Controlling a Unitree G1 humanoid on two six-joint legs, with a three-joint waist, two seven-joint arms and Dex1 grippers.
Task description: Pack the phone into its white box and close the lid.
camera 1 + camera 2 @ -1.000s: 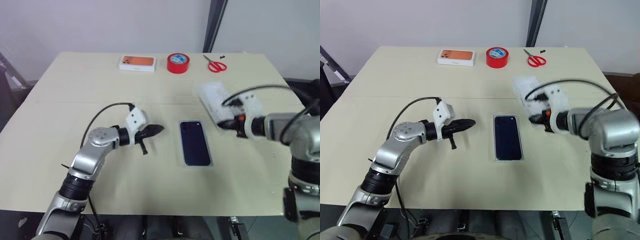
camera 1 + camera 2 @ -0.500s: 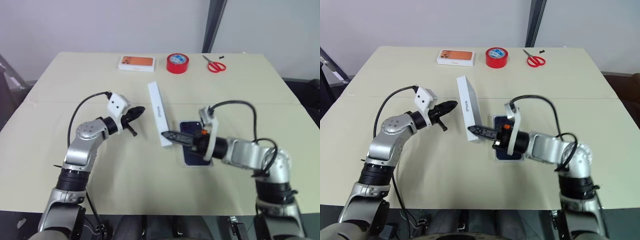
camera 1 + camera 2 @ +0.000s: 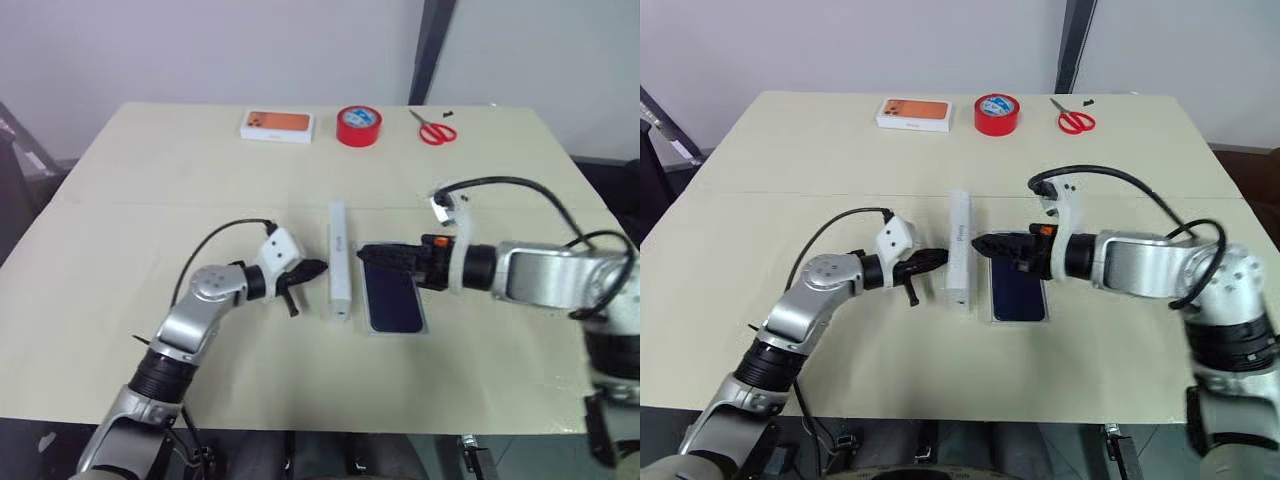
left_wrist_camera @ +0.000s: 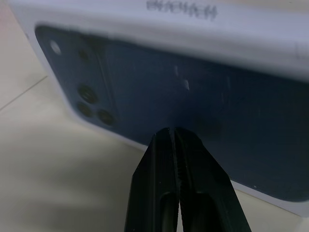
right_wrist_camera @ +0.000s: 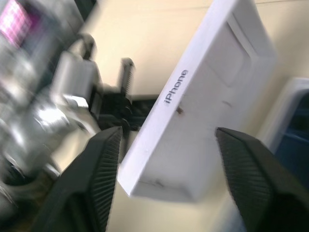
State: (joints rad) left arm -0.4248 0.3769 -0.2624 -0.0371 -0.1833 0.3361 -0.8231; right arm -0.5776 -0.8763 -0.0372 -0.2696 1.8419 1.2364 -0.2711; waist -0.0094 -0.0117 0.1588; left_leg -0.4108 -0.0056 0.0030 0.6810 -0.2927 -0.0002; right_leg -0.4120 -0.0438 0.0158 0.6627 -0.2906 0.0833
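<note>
Head views show the left gripper (image 3: 936, 259), shut and empty, touching the lid (image 3: 959, 250) standing on edge just left of the phone (image 3: 1017, 287) in the white box (image 3: 992, 300), while the right gripper (image 3: 985, 245), parted, holds nothing, so the unsupported lid could topple rightward.

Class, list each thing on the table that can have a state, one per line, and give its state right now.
Lid: standing on its long edge, between the two claws.
Phone: lying in the box, back up.
Box: open, lid off.
Left claw: shut, tip at the lid.
Right claw: open, empty, beside the lid.
Scissors: closed.
</note>
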